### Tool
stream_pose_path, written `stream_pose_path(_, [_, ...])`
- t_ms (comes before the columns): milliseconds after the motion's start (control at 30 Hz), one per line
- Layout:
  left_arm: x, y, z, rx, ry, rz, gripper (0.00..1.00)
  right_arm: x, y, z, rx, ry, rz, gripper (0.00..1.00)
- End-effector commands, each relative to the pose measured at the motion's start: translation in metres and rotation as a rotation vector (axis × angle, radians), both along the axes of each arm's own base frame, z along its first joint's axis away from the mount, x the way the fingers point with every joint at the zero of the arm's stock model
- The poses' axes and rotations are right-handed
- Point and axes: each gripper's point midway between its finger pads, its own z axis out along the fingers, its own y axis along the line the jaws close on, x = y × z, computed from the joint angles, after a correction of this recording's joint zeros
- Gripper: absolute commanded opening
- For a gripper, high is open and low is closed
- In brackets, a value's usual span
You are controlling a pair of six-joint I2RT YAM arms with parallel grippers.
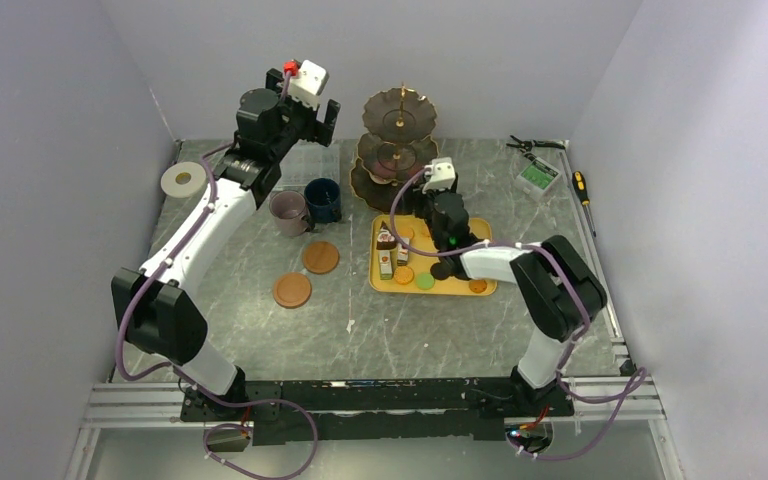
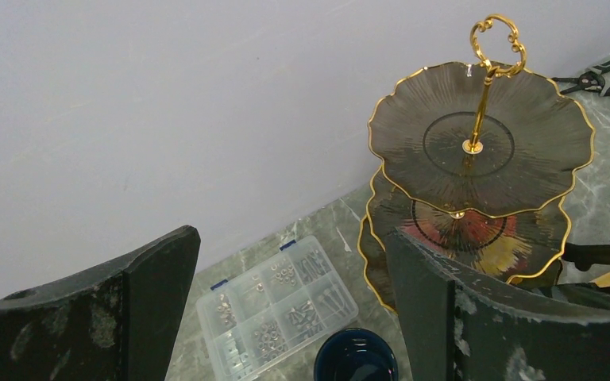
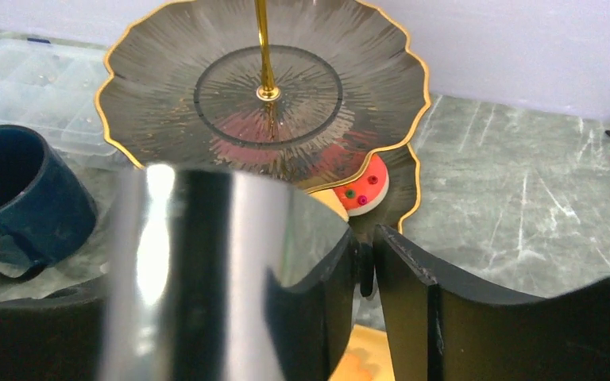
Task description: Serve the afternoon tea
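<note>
Donut placement: pink sprinkled donut sits on lowest tier of dark gold-trimmed three-tier stand; right gripper near it, jaw gap unclear. Retreat low and straight, avoiding rims; left gripper wide, empty.

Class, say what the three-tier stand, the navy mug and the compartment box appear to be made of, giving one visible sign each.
Stand: dark smoked glass or glossy plastic; ribbed, translucent, gold-coloured rim.
Navy mug: probably glazed ceramic; thick wall, soft sheen.
Compartment box: clear plastic; contents visible through it.
</note>
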Motion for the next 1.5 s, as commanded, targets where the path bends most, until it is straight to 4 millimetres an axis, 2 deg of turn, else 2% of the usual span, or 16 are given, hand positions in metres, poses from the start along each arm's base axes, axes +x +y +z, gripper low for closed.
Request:
stream_pose_path(0, [-0.016,0.003,0.029,-0.040,-0.052,-0.020,0.93,-0.013,-0.011,0.057,0.084,-0.102,-0.018,0.73])
stream_pose_path(133, [-0.017,0.003,0.028,-0.041,-0.050,-0.021,0.93,-0.032,-0.017,0.063,0.104,-0.062,-0.014,0.73])
stream_pose_path(367, [-0.015,0.003,0.027,-0.041,-0.049,-0.020,0.93,-0.069,-0.035,0.054,0.127,0.026,-0.032,0.72])
stream_pose_path(700, [-0.017,0.001,0.022,-0.032,-0.027,-0.042,0.93,-0.074,-0.036,0.027,0.080,0.182,-0.042,0.65])
stream_pose_path(800, [-0.019,0.001,0.003,-0.007,0.036,-0.064,0.93,-0.079,-0.032,0.017,0.097,0.268,-0.039,0.62])
stream_pose_path(900, [-0.022,-0.001,-0.007,-0.009,0.074,-0.082,0.93,-0.085,-0.016,0.000,0.154,0.358,0.003,0.56])
stream_pose_path(1000, [-0.025,-0.006,-0.010,-0.011,0.090,-0.113,0.93,-0.081,-0.017,-0.026,0.153,0.434,-0.069,0.50])
stream_pose_path(1067, [-0.028,-0.008,-0.010,-0.005,0.094,-0.133,0.93,-0.077,-0.019,-0.037,0.157,0.465,-0.107,0.48])
stream_pose_path(1267, [-0.031,-0.010,-0.012,0.016,0.091,-0.155,0.93,-0.058,-0.007,-0.053,0.207,0.559,-0.158,0.46])
stream_pose_path(1467, [-0.033,-0.010,-0.013,0.028,0.087,-0.163,0.93,-0.045,-0.003,-0.075,0.251,0.614,-0.197,0.46])
